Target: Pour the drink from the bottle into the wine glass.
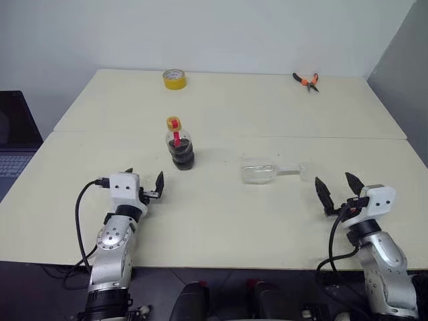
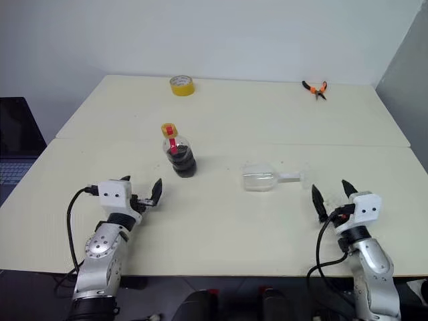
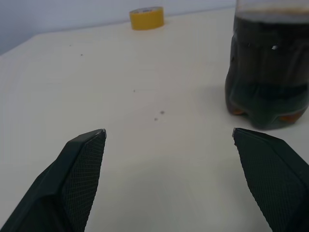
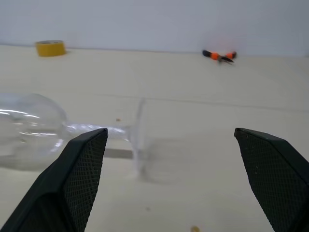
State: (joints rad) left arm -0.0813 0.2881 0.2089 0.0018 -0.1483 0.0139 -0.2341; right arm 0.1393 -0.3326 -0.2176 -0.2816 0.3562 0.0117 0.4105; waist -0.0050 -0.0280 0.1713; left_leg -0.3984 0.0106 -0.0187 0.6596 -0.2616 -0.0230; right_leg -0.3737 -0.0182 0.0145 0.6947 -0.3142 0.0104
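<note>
Black fingers of the left gripper [image 1: 144, 182] gape wide, empty, near the upright bottle [image 1: 179, 144] of drink [image 3: 268, 92]. Wine glass [image 1: 266, 170] lies on its side; right gripper [image 1: 339, 186] spread wide, empty.

yellow-capped bottle [image 1: 179, 148], dark brown drink [image 3: 268, 92], clear wine glass [image 1: 267, 171]
</note>
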